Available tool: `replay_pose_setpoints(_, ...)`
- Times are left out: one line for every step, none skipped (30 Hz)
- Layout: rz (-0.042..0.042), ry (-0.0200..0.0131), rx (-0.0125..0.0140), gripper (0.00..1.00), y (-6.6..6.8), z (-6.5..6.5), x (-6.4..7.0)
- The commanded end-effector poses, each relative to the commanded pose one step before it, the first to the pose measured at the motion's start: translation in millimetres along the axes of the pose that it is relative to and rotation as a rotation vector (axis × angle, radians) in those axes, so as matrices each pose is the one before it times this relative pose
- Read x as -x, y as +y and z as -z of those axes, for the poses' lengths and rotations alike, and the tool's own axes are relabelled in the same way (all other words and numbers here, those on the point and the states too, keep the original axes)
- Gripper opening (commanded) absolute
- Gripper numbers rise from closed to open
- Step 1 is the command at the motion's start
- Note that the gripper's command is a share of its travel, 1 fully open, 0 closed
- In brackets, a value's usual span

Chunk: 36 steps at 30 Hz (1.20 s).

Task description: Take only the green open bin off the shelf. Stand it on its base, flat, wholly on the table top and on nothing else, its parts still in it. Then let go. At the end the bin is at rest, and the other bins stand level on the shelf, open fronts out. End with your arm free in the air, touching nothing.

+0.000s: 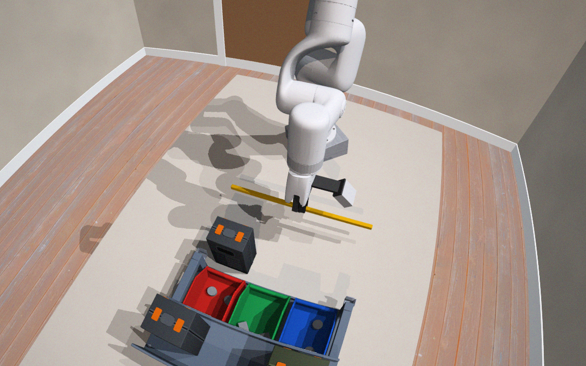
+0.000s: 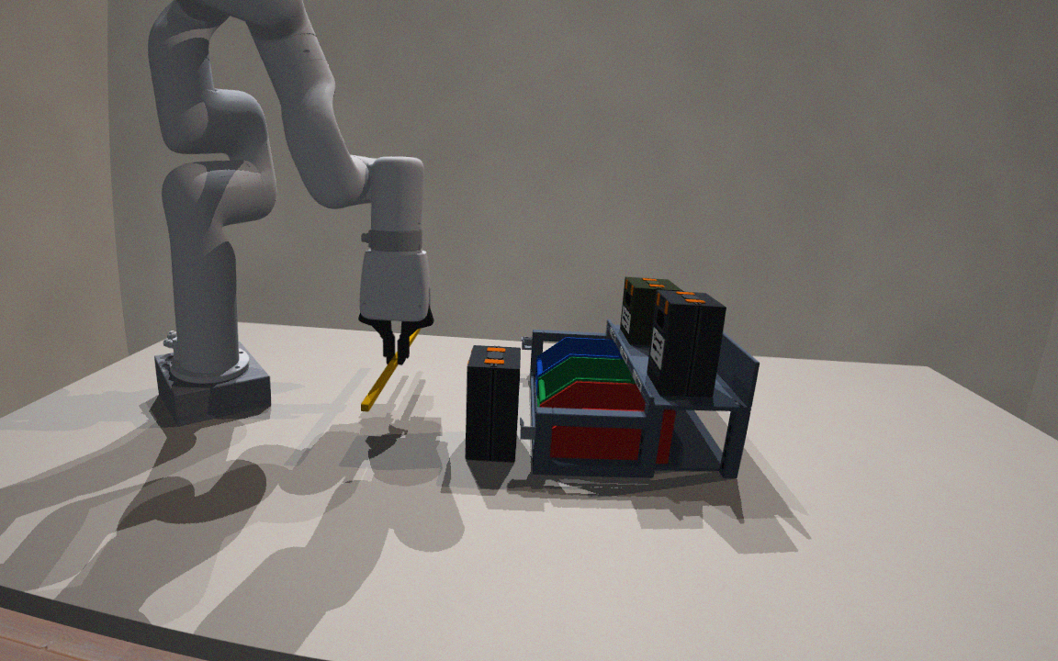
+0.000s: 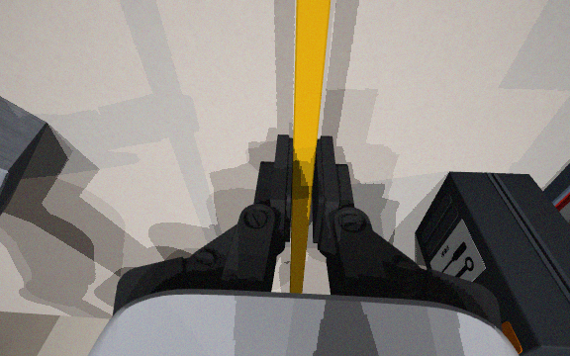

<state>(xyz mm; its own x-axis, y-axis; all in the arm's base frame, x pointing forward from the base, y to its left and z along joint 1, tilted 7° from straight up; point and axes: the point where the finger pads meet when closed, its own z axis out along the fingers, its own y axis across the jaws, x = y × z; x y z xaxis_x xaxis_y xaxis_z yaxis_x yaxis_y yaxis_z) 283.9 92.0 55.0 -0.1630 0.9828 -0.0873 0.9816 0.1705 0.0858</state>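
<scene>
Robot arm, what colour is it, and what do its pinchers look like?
The arm is smooth, glossy white, built from fat rounded tubes joined at curved elbows, with no cables showing. It stands on a square grey base. The gripper has a pale grey body and two flat black fingers on black links with round pivot screws.
</scene>
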Motion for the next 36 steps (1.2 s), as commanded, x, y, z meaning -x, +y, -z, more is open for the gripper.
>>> replay_pose_setpoints(0.00014, -0.0003, 0.00356, 0.0, 1.59, 0.44, -0.25)
replay_pose_setpoints(0.0, 0.0, 0.0, 0.0, 0.0, 0.0, 0.0)
replay_pose_setpoints(0.0, 0.0, 0.0, 0.0, 0.0, 0.0, 0.0)
replay_pose_setpoints(0.0, 0.0, 0.0, 0.0, 0.0, 0.0, 0.0)
replay_pose_setpoints(0.0, 0.0, 0.0, 0.0, 0.0, 0.0, 0.0)
replay_pose_setpoints(0.00002, 0.00001, 0.00039, 0.0, 0.18, -3.82, -0.02)
replay_pose_setpoints(-0.00001, -0.00003, -0.00013, 0.0, 0.01, -4.0, 0.01)
replay_pose_setpoints(-0.00001, -0.00003, -0.00013, 0.0, 0.01, -4.0, 0.01)
replay_pose_setpoints(-0.00001, -0.00003, -0.00013, 0.0, 0.01, -4.0, 0.01)
replay_pose_setpoints(-0.00001, -0.00003, -0.00013, 0.0, 0.01, -4.0, 0.01)
replay_pose_setpoints(0.0, 0.0, 0.0, 0.0, 0.0, 0.0, 0.0)
replay_pose_setpoints(0.0, 0.0, 0.0, 0.0, 0.0, 0.0, 0.0)
replay_pose_setpoints(0.0, 0.0, 0.0, 0.0, 0.0, 0.0, 0.0)
replay_pose_setpoints(0.0, 0.0, 0.0, 0.0, 0.0, 0.0, 0.0)
replay_pose_setpoints(0.0, 0.0, 0.0, 0.0, 0.0, 0.0, 0.0)
replay_pose_setpoints(0.0, 0.0, 0.0, 0.0, 0.0, 0.0, 0.0)
replay_pose_setpoints(0.0, 0.0, 0.0, 0.0, 0.0, 0.0, 0.0)
replay_pose_setpoints(0.0, 0.0, 0.0, 0.0, 0.0, 0.0, 0.0)
replay_pose_setpoints(0.0, 0.0, 0.0, 0.0, 0.0, 0.0, 0.0)
replay_pose_setpoints(0.0, 0.0, 0.0, 0.0, 0.0, 0.0, 0.0)
replay_pose_setpoints(0.0, 0.0, 0.0, 0.0, 0.0, 0.0, 0.0)
replay_pose_setpoints(0.0, 0.0, 0.0, 0.0, 0.0, 0.0, 0.0)
replay_pose_setpoints(0.00004, 0.0001, 0.0004, 0.0, 0.15, -3.82, -0.01)
replay_pose_setpoints(-0.00001, -0.00005, -0.00014, 0.0, -0.01, -4.0, 0.02)
replay_pose_setpoints(-0.00001, -0.00005, -0.00014, 0.0, -0.01, -4.0, 0.02)
replay_pose_setpoints(-0.00001, -0.00005, -0.00014, 0.0, -0.01, -4.0, 0.02)
replay_pose_setpoints(-0.00001, -0.00005, -0.00014, 0.0, -0.01, -4.0, 0.02)
replay_pose_setpoints(0.0, 0.0, 0.0, 0.0, 0.0, 0.0, 0.0)
replay_pose_setpoints(0.0, 0.0, 0.0, 0.0, 0.0, 0.0, 0.0)
replay_pose_setpoints(0.0, 0.0, 0.0, 0.0, 0.0, 0.0, 0.0)
replay_pose_setpoints(0.0, 0.0, 0.0, 0.0, 0.0, 0.0, 0.0)
replay_pose_setpoints(0.0, 0.0, 0.0, 0.0, 0.0, 0.0, 0.0)
replay_pose_setpoints(0.0, 0.0, 0.0, 0.0, 0.0, 0.0, 0.0)
replay_pose_setpoints(0.0, 0.0, 0.0, 0.0, 0.0, 0.0, 0.0)
replay_pose_setpoints(0.0, 0.0, 0.0, 0.0, 0.0, 0.0, 0.0)
replay_pose_setpoints(0.0, 0.0, 0.0, 0.0, 0.0, 0.0, 0.0)
